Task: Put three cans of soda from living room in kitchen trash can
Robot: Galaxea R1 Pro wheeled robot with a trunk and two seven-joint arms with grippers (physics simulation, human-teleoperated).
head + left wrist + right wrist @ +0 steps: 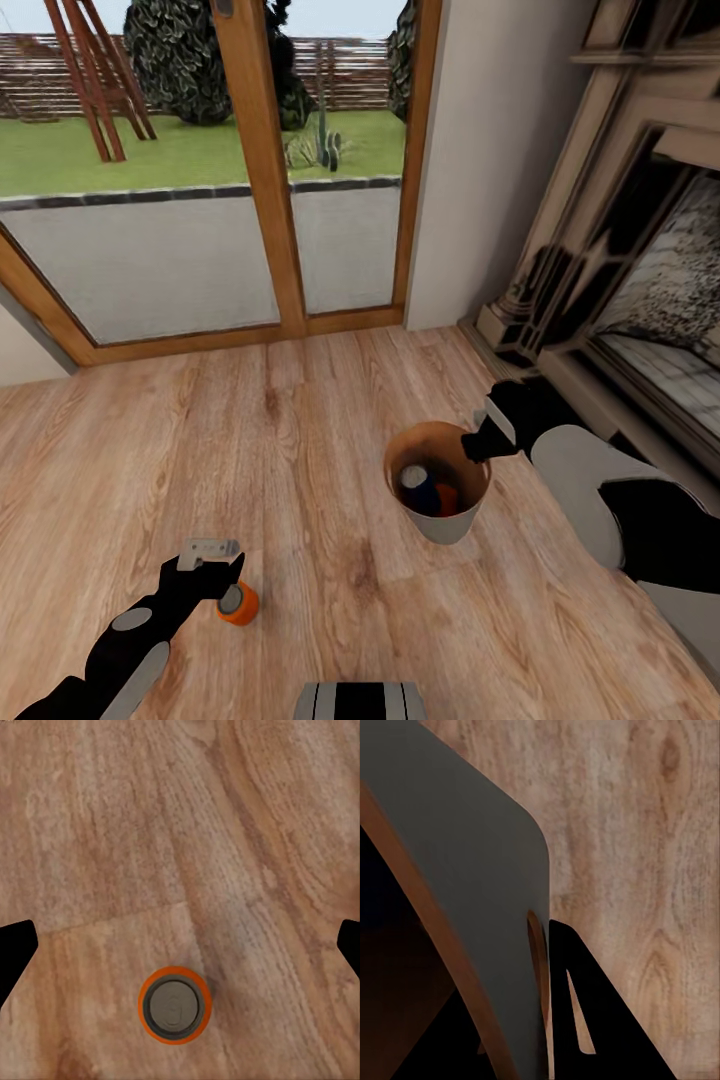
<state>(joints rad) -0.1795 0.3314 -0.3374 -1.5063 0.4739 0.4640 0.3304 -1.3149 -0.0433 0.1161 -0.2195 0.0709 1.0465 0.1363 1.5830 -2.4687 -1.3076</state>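
Left gripper (222,583) spread wide over upright orange can (239,603) on bare floor (300,450), room all round. Right gripper (478,443) clamped on bin (440,522) rim, near fireplace (620,230); blue can (420,489) and another orange can (447,497) inside.

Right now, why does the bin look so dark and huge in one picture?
In the right wrist view the pale round bin sits right against the camera, so its wall looks shadowed grey; in the head view it is pale and small; in the left wrist view the orange soda can looks slightly soft.
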